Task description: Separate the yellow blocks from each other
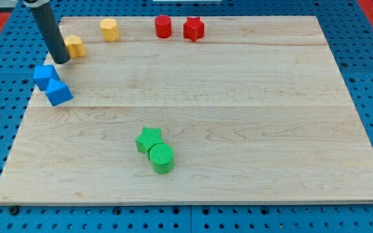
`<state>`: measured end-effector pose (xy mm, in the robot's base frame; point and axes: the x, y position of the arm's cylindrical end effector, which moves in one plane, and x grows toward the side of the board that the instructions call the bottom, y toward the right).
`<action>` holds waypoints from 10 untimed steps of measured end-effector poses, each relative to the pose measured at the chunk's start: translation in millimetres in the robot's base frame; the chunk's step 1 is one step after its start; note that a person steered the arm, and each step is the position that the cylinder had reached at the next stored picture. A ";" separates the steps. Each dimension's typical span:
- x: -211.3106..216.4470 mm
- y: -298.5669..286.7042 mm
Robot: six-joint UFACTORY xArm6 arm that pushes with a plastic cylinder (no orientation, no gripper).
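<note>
Two yellow blocks sit near the view's top left of the wooden board (238, 116). One yellow block (76, 46) lies at the left and is partly hidden by my rod. A yellow cylinder-like block (109, 30) stands apart to its right, near the top edge. My tip (61, 61) rests on the board just left of and touching or almost touching the left yellow block.
Two blue blocks (45, 76) (59, 92) touch each other just below my tip at the left edge. A red cylinder (163, 26) and a red star-like block (193, 28) sit at the top. A green star (149, 139) touches a green cylinder (162, 158) at lower centre.
</note>
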<state>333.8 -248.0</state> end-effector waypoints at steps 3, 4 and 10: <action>15.6 -38.8; 15.6 -39.7; -42.0 65.6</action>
<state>291.8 -182.4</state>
